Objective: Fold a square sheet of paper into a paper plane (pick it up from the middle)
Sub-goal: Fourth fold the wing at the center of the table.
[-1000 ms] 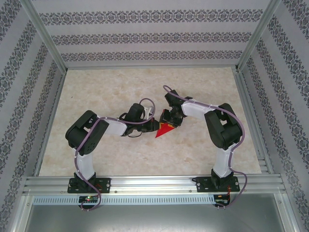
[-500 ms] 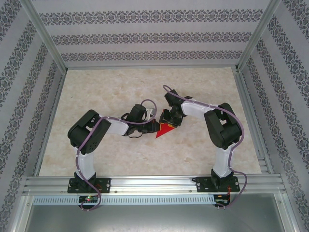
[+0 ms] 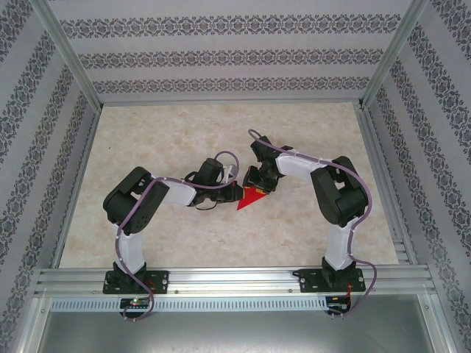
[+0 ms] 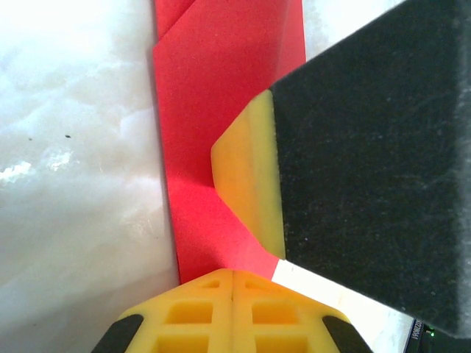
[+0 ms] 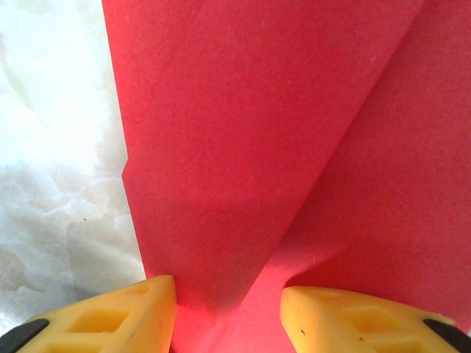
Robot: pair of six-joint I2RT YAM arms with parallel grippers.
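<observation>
Claws nose to nose at the middle of the desk [image 3: 162, 140], both right on the red paper. Left claw [image 4: 232, 285] first: its two yellow fingers are pressed flat together, no gap at all. Their tips sit right at the near end of the paper plane [image 4: 213, 95]. Whether a sliver of paper is caught in that seam, I cannot tell. Now the right claw [image 5: 228, 309]: spread apart, a yellow fingertip [image 5: 125, 320] planted on either side of a raised crease. Both tips are down on the red surface, and nothing is clamped between them. From the left wrist you get one of those right fingers side on, yellow pad [image 4: 246, 173] lying on the paper, black body behind it. Out wider, from the top camera, the plane reads as a flat red triangle. Its wide end is tucked under the right claw and its sharp tip points toward the near left. The left claw meets it on its left edge. Pale marbled desk all around, patterned walls [image 3: 221, 59] beyond.
</observation>
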